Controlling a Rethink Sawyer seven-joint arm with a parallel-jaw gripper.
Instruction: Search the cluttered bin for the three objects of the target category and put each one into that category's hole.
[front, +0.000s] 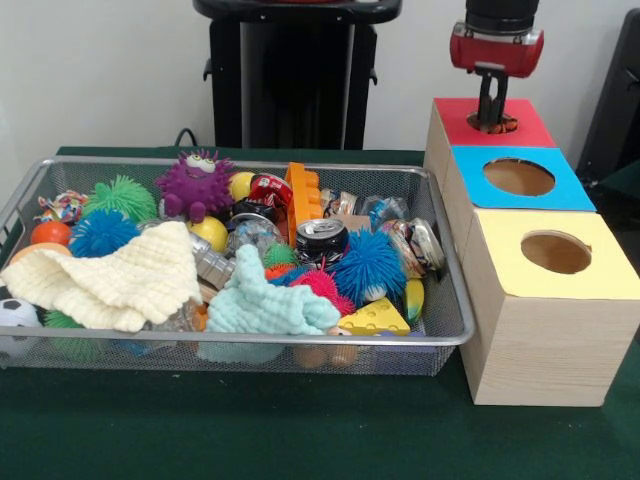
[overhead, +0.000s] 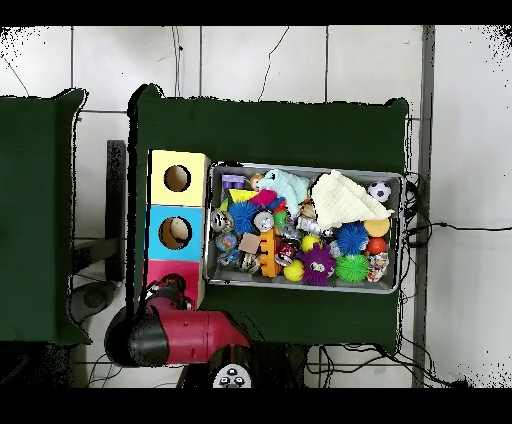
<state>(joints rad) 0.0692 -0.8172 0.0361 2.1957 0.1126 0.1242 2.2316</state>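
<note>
No writing or brand could be read on anything in either view. A wire mesh bin (front: 440, 330) was set on the green table (front: 300, 430), and it was filled with clutter: a cream knitted cloth (front: 115, 280), a pale mint cloth (front: 262, 305), a purple fuzzy monster toy (front: 195, 182), a blue spiky ball (front: 368, 265), a green spiky ball (front: 122, 195), an orange toy brick (front: 303, 195), a dented drink can (front: 322, 238), a yellow cheese wedge toy (front: 373, 318) and a small football (front: 15, 315). Beside the bin three wooden boxes were lined up, touching one another: a yellow-topped box (front: 555, 300), a blue-topped box (front: 520, 180) and a red-topped box (front: 492, 122), each with a round hole in its top. The gripper (front: 491, 120) was lowered at the hole of the red-topped box, where something brownish was seen at its tips; what it was could not be made out, but the fingers were closed. In the overhead view the red arm (overhead: 185, 335) was seen above that box.
</note>
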